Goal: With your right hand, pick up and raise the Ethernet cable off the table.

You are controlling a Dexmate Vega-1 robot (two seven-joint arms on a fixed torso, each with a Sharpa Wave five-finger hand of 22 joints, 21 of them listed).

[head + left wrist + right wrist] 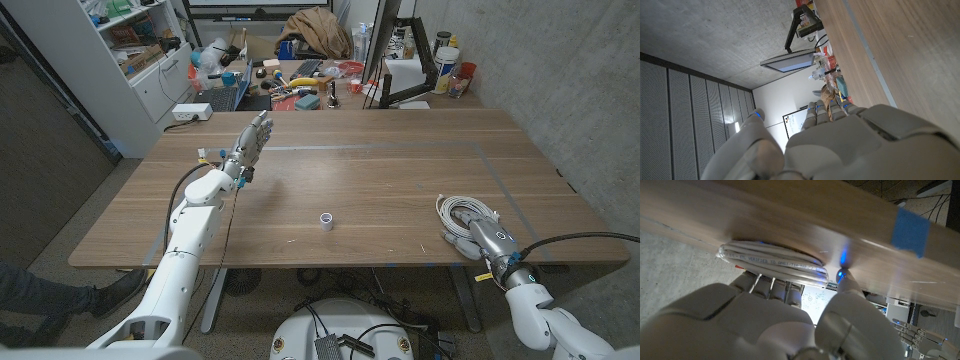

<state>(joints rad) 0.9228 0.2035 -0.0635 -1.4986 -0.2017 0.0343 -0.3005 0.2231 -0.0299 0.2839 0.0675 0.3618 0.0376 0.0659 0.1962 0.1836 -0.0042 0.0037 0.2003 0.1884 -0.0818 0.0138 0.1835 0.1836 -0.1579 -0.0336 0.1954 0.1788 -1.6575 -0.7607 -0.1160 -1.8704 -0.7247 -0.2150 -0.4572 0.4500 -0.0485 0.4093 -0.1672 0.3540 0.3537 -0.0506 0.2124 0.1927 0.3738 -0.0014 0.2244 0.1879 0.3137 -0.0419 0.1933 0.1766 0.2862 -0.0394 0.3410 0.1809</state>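
Observation:
The Ethernet cable (464,214), a white coil, lies on the wooden table (380,180) near its front right corner. My right hand (489,243) sits at the coil's near edge, low over the table. In the right wrist view its fingers (771,285) reach up to the coil (775,260) and touch its side, while the thumb tip lands on the wood beside the coil. No strand is lifted or clearly pinched. My left hand (248,147) is held up over the table's far left part with fingers extended and nothing in it; the left wrist view shows its palm side.
A small white cylinder (326,219) stands near the table's middle front. Blue tape lines (910,230) mark the tabletop. A white power strip (191,112) and cluttered tools, bottles and a monitor arm (405,90) crowd the far edge.

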